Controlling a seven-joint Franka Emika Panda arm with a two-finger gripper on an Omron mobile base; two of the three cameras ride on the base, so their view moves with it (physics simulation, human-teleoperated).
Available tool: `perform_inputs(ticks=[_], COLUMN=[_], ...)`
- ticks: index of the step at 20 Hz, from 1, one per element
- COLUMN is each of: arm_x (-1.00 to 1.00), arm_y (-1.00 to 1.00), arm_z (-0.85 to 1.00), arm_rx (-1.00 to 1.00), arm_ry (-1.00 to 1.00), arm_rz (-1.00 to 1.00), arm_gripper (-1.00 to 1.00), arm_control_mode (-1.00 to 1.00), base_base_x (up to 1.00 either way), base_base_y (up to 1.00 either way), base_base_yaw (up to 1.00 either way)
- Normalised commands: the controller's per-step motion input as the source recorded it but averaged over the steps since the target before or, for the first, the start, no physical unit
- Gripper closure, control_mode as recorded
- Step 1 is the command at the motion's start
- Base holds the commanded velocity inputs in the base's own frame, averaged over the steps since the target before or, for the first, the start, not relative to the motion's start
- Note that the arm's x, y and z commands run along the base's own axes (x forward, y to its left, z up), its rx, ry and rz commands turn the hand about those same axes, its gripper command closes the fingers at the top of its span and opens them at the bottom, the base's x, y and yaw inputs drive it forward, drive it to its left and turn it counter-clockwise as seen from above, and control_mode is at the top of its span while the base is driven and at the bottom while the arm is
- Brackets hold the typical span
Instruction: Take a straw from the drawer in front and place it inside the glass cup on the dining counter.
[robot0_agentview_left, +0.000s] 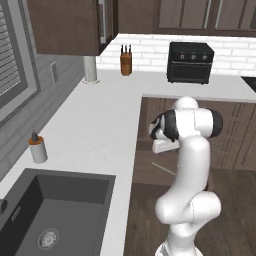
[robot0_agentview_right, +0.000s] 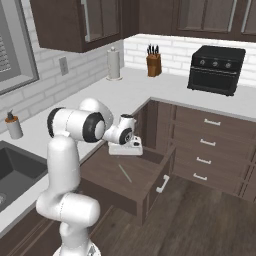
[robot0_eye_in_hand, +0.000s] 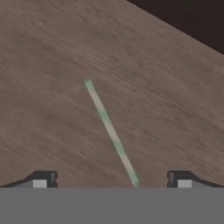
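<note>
The two dark fingertips of the gripper rise at the bottom of the hand view, set wide apart with nothing between them, so the tool is open and empty. Just past them lies the one straw, pale with greenish bands, flat on the brown wood floor of the drawer and running on a slant from upper left to lower right. Its near end sits between the two tips, which suggests the hand has been placed above it to come down for a pinch, though the slant probably calls for a turn of the wrist first. In the right base view the drawer stands pulled out under the white worktop, with the gripper hanging over it and the straw alone on its floor, apart from the walls. On that worktop I count one knife block, one black toaster oven, one paper towel roll and one soap dispenser beside the single dark sink.
</note>
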Motion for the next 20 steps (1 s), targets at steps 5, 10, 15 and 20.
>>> perform_inputs(ticks=[5, 10, 15, 20], arm_x=[0.35, 0.22, 0.11, 0.03], arm_y=[0.1, 0.01, 0.0, 0.0], arm_z=[-0.63, -0.61, -0.41, -0.3], arm_rx=[-0.01, 0.0, 0.0, 0.0], arm_ry=[0.03, 0.07, 0.03, 0.01], arm_rz=[0.0, 0.0, 0.02, 0.04], arm_gripper=[-1.0, -1.0, -1.0, -1.0], arm_control_mode=[-1.0, -1.0, -1.0, -1.0], base_base_x=[0.0, 0.0, 0.0, 0.0], base_base_y=[0.0, 0.0, 0.0, 0.0], base_base_yaw=[0.0, 0.0, 0.0, 0.0])
